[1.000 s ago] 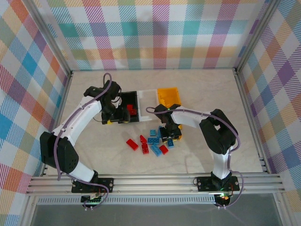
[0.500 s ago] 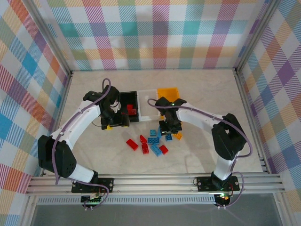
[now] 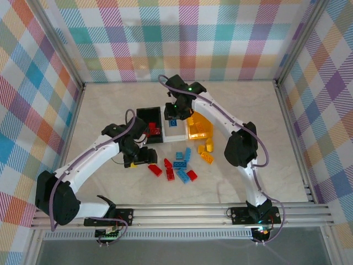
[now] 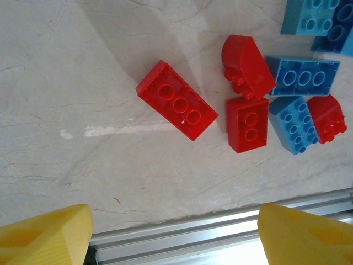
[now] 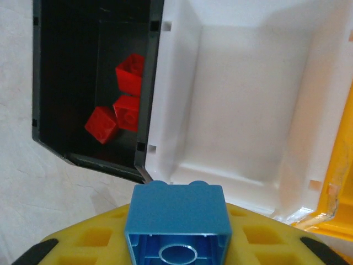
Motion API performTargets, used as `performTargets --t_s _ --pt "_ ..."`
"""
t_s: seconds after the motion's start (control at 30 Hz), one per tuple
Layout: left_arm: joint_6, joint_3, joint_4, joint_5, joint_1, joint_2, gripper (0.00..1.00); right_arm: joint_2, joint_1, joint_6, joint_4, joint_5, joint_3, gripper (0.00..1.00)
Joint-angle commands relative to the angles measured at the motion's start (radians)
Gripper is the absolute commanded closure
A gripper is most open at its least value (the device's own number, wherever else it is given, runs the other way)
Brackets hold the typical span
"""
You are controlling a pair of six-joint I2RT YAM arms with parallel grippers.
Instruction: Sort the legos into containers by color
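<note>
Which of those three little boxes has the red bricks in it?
The black bin, at the left end of the row. Three red bricks lie on its floor, while the white bin next to it shows bare floor.

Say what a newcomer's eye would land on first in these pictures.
First, the blue brick clamped in the right gripper, held above the white bin. Next, the three red bricks lying in the black bin beside it, and the loose bricks, red and blue, scattered on the table in front of the bins.
</note>
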Motion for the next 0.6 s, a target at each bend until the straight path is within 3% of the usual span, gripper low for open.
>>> performTargets --t_s 0.0,0.27,0.57 --pt "-0.038 -0.009 -0.017 -0.030 -0.006 -0.044 0.21 0.017 -0.011 -0.021 -0.059 -0.033 -0.035 0.65" --pt "-0.082 -0.073 0.039 0.010 -0.006 -0.033 0.21 0.086 -0.066 -0.016 0.030 -0.060 -0.028 0.63" --pt "-0.133 -0.116 0.117 0.033 -0.006 0.017 0.21 0.196 -0.100 -0.011 0.020 -0.084 0.085 0.50"
